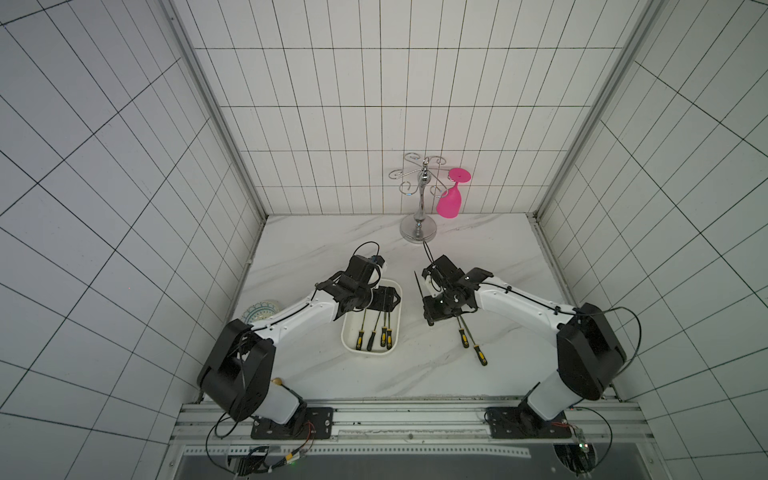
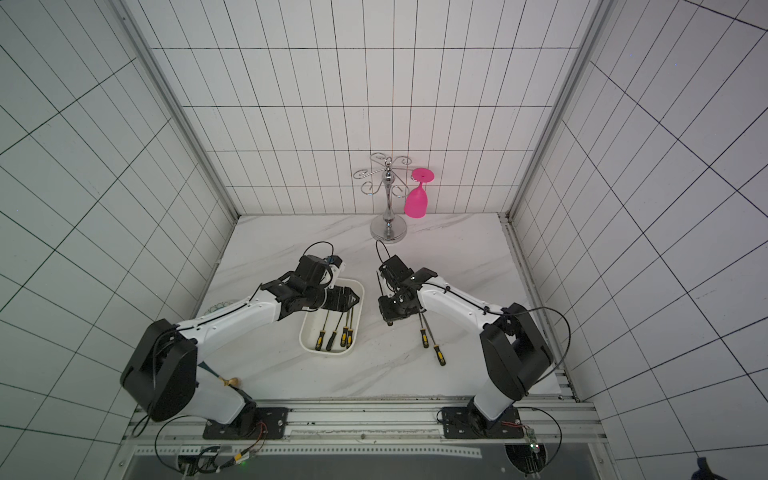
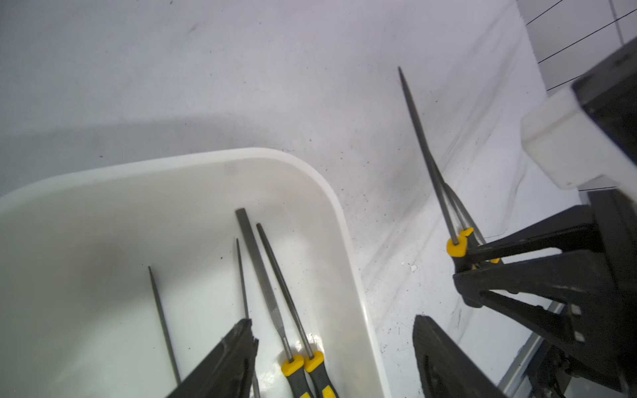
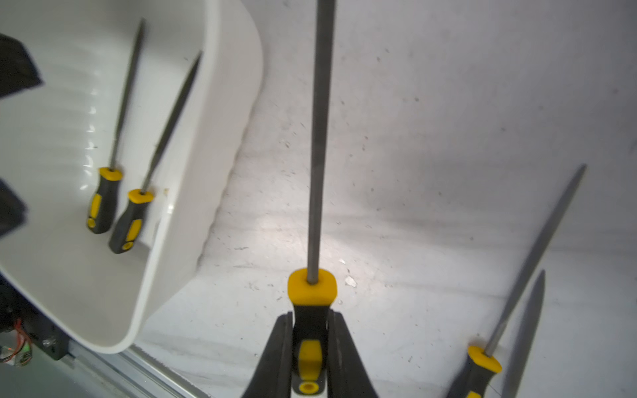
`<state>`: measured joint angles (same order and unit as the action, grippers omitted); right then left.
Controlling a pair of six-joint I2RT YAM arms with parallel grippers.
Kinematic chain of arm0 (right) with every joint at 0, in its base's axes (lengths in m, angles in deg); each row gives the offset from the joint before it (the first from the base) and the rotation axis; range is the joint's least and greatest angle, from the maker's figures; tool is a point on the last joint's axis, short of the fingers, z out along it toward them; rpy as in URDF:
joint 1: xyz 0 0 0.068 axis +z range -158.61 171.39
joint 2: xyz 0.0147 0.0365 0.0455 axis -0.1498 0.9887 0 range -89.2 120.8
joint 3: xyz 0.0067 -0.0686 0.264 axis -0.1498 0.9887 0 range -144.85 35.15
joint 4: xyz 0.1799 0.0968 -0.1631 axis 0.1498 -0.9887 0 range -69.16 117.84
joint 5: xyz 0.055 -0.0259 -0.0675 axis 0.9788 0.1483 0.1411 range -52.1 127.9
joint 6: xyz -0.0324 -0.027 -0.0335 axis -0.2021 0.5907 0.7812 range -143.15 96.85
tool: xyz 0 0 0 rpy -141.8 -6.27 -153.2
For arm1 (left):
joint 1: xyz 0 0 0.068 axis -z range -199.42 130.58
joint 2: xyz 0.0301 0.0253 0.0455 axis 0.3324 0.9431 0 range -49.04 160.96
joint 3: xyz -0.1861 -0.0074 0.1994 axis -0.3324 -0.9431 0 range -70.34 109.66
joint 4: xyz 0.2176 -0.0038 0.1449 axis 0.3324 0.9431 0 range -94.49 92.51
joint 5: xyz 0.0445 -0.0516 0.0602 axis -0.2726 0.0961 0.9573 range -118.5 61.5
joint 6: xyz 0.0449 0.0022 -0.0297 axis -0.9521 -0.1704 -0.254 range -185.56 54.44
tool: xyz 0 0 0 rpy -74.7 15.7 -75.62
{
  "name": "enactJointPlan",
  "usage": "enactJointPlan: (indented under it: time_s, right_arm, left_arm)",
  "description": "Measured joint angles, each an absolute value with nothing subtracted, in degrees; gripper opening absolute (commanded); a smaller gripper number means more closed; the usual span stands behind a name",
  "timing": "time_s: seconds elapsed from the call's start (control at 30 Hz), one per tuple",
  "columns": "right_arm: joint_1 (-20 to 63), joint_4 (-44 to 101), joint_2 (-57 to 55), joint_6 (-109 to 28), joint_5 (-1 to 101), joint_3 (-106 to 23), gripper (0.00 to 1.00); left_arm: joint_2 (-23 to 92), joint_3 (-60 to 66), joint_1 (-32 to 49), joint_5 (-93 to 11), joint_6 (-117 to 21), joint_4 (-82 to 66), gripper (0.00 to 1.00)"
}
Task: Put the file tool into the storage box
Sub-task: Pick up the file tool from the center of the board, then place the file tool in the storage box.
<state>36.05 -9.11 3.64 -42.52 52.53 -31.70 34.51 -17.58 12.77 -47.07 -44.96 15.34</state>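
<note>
1. Grips slim grey steel file with black-and-yellow handle (image 4: 320,138) in right pincer (image 4: 312,324), clamped snug on the handle, shaft poking out ahead.
2. Holds it off white marble-look table (image 1: 436,374), just beside white shallow plastic storage box (image 3: 339,206), not yet over it.
3. Hangs left pincer (image 3: 332,320) above box, jaws apart, empty.
4. Shows 4 matching files (image 1: 359,338) already in box, 2 more files (image 1: 462,337) on table near right arm.
5. Probably light, stiff, thin; bare steel slick and pointy, so rubbery handle judged best hold.
6. Needs lowering lengthwise: box barely longer than file, tip may snag rim.
</note>
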Motion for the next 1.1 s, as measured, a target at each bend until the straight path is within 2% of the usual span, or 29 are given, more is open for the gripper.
enactJointPlan:
  time_s: [0.33,0.43,0.47,0.57,0.6,0.67,0.83,0.87,0.97,1.1]
  right_arm:
    - [39.66,-8.76,7.16,-37.8,60.23,-39.24,0.14]
    - [40.82,-9.29,7.33,-36.47,61.58,-41.08,0.14]
    - [41.14,-9.51,7.35,-36.12,61.78,-41.47,0.14]
    - [41.67,-9.48,7.33,-35.46,62.32,-41.54,0.14]
    - [41.67,-9.55,7.33,-35.35,62.35,-41.54,0.14]
    - [41.8,-9.24,7.42,-35.38,62.15,-41.54,0.14]
    - [41.93,-7.47,7.66,-35.35,61.58,-41.51,0.16]
    - [41.95,-7.58,7.66,-35.35,61.56,-41.51,0.19]
    - [42.0,-7.76,7.53,-35.64,61.3,-41.51,0.37]
    - [41.89,-8.33,6.48,-35.88,60.14,-41.51,0.41]
  left_arm:
    - [33.52,-18.85,12.77,-50.83,-43.41,9.42,0.75]
    - [33.52,-18.85,12.68,-50.85,-42.88,8.55,0.7]
    - [33.52,-18.85,12.62,-50.85,-42.58,8.15,0.65]
    - [33.52,-18.9,12.64,-51.35,-41.9,7.26,0.22]
    - [33.52,-18.94,12.68,-51.51,-41.94,6.91,0.13]
    - [33.52,-18.98,12.64,-53.34,-40.32,5.25,0.02]
    - [33.09,-19.22,12.44,-54.3,-37.64,2.69,0.0]
    - [33.09,-19.4,12.42,-54.33,-37.5,2.51,0.0]
    - [32.84,-19.81,12.38,-53.8,-38.18,2.58,0.0]
    - [32.5,-20.32,12.27,-51.75,-40.02,5.86,0.0]
